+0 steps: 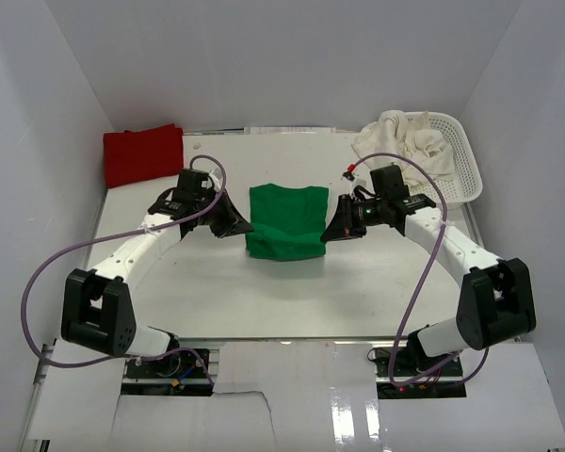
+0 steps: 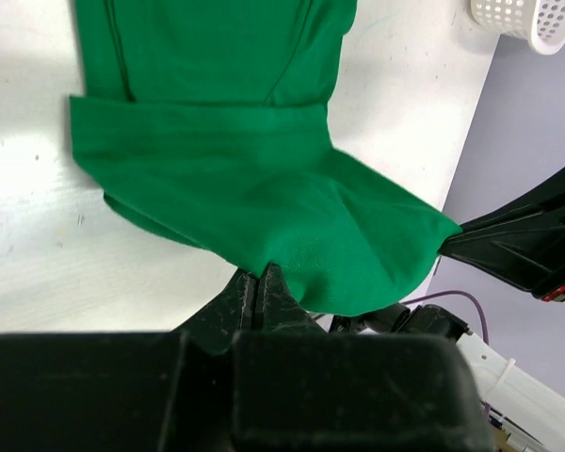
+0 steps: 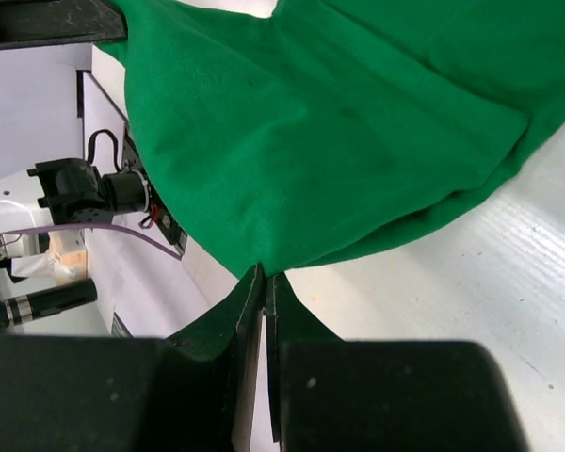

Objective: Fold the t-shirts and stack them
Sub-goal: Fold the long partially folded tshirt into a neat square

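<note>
A bright green t-shirt [image 1: 285, 221] lies partly folded in the middle of the table. My left gripper [image 1: 246, 229] is shut on the shirt's left edge [image 2: 264, 266] and holds that edge a little off the table. On the opposite side my right gripper [image 1: 327, 234] is shut on the green shirt's right edge [image 3: 264, 268]. The cloth [image 2: 264, 188] stretches between the two grips, with a folded band across it. A folded red t-shirt [image 1: 143, 154] rests at the back left. Crumpled cream-white t-shirts [image 1: 402, 141] fill the basket at the back right.
The white plastic mesh basket [image 1: 464, 174] stands at the back right corner, its rim [image 2: 532, 24] also showing in the left wrist view. White walls close in the table on three sides. Purple cables loop off both arms.
</note>
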Tool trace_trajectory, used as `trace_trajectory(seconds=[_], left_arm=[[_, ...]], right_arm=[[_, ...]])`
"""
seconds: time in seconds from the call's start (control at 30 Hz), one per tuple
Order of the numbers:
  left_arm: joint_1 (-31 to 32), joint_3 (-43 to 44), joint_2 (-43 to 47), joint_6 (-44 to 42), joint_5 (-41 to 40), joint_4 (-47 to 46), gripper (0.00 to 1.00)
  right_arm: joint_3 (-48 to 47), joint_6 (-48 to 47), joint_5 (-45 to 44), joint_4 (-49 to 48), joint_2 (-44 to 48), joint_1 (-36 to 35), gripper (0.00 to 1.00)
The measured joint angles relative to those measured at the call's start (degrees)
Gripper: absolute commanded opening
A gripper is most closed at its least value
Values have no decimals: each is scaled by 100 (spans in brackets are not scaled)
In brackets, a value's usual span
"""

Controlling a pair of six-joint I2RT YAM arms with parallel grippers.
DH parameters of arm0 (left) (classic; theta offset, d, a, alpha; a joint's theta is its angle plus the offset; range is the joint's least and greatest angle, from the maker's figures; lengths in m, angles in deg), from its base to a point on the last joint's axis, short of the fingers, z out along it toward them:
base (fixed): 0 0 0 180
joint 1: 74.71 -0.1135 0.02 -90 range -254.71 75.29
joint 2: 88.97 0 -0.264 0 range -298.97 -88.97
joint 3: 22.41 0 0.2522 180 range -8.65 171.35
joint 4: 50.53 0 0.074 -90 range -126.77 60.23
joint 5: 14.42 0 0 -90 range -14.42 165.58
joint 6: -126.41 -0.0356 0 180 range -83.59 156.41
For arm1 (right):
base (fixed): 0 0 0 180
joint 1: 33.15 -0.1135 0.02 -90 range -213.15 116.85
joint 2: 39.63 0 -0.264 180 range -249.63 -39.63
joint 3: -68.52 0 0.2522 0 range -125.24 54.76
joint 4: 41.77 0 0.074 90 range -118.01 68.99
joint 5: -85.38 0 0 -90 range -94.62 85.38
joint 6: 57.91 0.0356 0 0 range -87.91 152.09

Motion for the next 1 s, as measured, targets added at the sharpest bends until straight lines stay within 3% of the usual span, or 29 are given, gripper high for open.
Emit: trace_trajectory(seconds=[0.3, 1.0], left_arm=[[-98, 640, -1010, -68, 66, -245, 0], [-284, 1875, -2345, -157, 210, -407, 0]], right_arm=[[-448, -181, 26, 35, -754, 251, 8], [-2184, -435, 105, 157, -2415, 564, 8]])
